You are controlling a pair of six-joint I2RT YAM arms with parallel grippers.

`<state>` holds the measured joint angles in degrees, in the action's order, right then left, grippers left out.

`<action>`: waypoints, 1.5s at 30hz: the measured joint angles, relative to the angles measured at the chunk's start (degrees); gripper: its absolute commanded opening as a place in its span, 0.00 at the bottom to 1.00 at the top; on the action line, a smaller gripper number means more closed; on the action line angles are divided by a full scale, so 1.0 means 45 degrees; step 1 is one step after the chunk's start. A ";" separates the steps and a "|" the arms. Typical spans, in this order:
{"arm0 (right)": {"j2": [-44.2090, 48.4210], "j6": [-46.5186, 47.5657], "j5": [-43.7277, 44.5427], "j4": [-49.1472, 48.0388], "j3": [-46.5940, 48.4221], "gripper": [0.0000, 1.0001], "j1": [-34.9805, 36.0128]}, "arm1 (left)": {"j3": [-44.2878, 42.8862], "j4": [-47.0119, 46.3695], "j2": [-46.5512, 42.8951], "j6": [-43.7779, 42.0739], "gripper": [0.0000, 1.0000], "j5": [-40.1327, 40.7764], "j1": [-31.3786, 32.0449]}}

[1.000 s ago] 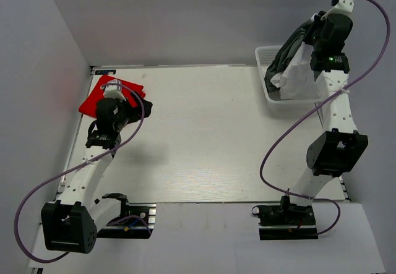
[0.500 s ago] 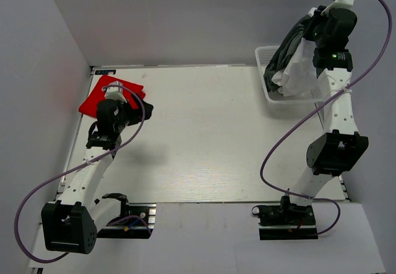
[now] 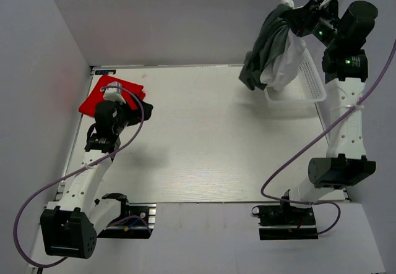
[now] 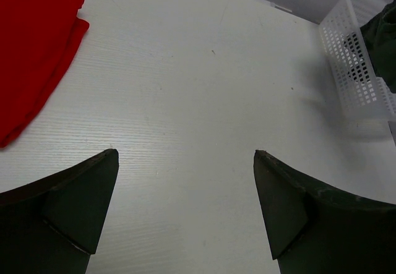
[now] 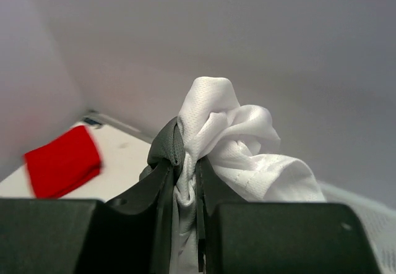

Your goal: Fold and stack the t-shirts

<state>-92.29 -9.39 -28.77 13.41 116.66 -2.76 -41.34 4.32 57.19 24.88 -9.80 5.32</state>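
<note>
White worktop (image 3: pixel 204 138), grey walls on three sides, two arms mounted at the near edge.

Count: three t-shirts, one basket.

Item 1, red t-shirt (image 3: pixel 99 94): lies folded flat at the far left corner of the worktop, one edge showing a doubled layer in the left wrist view.

Items 2 and 3, dark grey t-shirt (image 3: pixel 265 42) and white t-shirt (image 3: pixel 286 60): both hang in one bundle in the air over the far right corner, clear of the surface. The grey one drapes on the side toward the worktop's middle, and the white one hangs beside it against the basket.

Item 4, white mesh basket (image 3: pixel 311 79): at the far right corner, upright so that its open top faces the overhead camera. Whether it rests on the worktop or is partly lifted by the cloth cannot be determined.

Right gripper (image 3: pixel 302 15): arm extended upward, wrist high above the far right corner. The fingers are clamped on a bunch of white cloth, with a fold of grey pressed along one finger.

Left gripper (image 3: pixel 133 110): arm reaches forward along the left edge and is bent at the elbow. The gripper is just beside the red t-shirt, its fingers spread wide with nothing between them.
</note>
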 measured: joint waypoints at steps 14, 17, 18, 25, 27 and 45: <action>0.3390 0.0049 -0.2832 -0.2351 -0.5785 0.00 0.2676 | 0.0306 0.0267 -0.0991 0.0389 1.00 -0.0053 0.0000; 0.2851 0.0466 -0.2322 -0.2336 -0.7329 0.00 0.3687 | 0.0340 0.0364 -0.1030 0.0554 1.00 -0.0024 0.0000; 0.2555 0.0568 -0.1991 -0.2317 -0.7902 0.00 0.4109 | 0.0359 0.0413 -0.1030 0.0617 1.00 -0.0019 0.0000; -0.0525 0.0447 0.0602 -0.1545 -0.9738 0.59 0.6139 | 0.0486 0.0573 -0.0991 0.0787 1.00 -0.0015 0.0000; -0.1491 0.0316 0.1350 -0.1093 -0.9729 0.90 0.6455 | 0.0510 0.0573 -0.0899 0.0806 1.00 -0.0015 0.0000; 0.2492 -0.0573 0.6144 -0.1025 -1.2488 0.90 0.6829 | 0.0971 0.0602 -0.0636 0.0656 1.00 -0.0063 0.0000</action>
<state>-81.08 -11.97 -1.13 8.80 60.47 27.97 -36.97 7.03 54.33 27.83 -10.09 5.32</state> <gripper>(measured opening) 0.900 0.995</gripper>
